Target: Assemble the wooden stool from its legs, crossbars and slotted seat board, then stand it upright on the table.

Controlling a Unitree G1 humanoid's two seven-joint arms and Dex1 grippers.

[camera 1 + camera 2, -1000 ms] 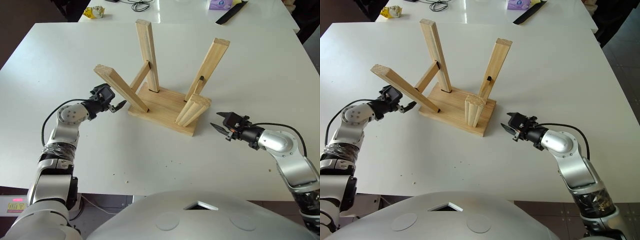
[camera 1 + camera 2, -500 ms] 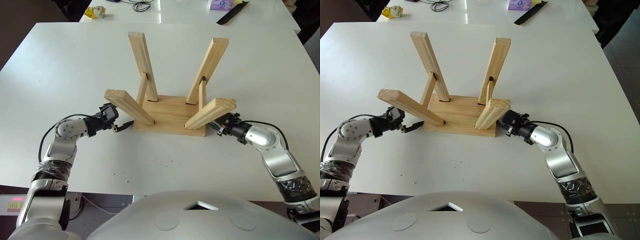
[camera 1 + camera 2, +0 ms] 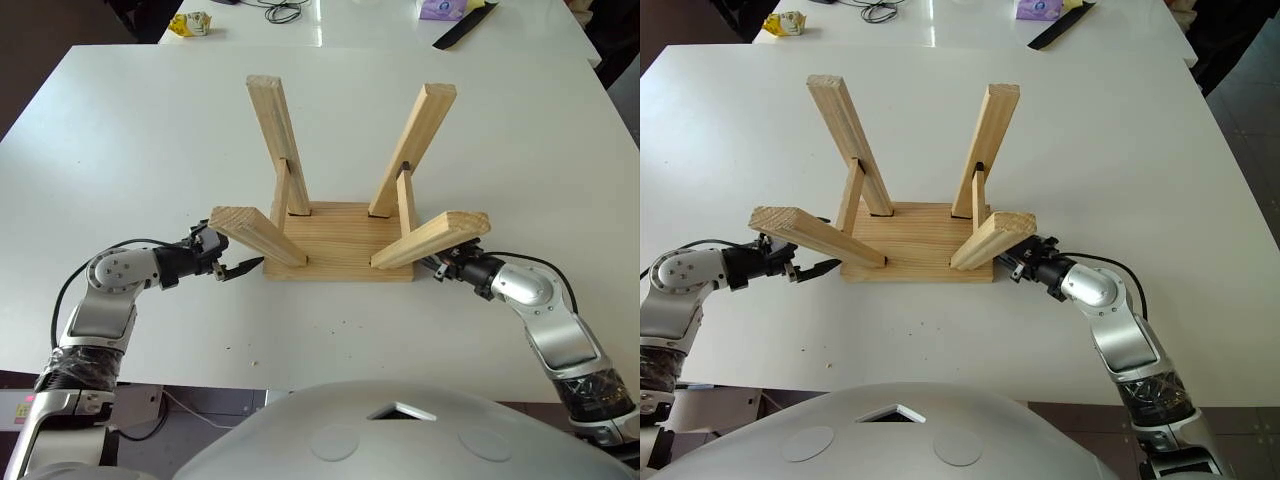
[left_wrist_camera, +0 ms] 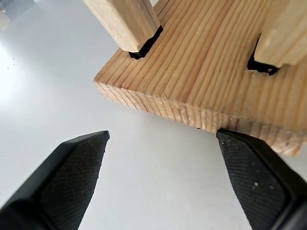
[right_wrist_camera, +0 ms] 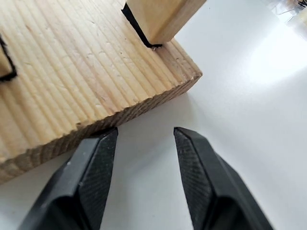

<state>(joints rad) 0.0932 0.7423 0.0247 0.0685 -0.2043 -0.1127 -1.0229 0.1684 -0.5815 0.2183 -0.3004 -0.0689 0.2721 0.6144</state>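
Left gripper [image 4: 162, 136]: your fingers [image 4: 72, 167] were apart, tips along the seat board's [image 3: 340, 240] left edge, near its front corner, clamping nothing. Right gripper [image 5: 145, 132]: fingers also apart at the near right corner, 1 tip against the board's edge. The stool [image 3: 345, 190] sat upside down mid-table [image 3: 120, 130], board flat, 4 legs [image 3: 275, 130] slotted in and pointing up, 2 crossbars [image 3: 403, 195] fitted. Assembly looked done; flipping it upright was left. Versus 1 s ago: the board had swung from skewed to square with you, and had come over to your right gripper, which had barely moved.
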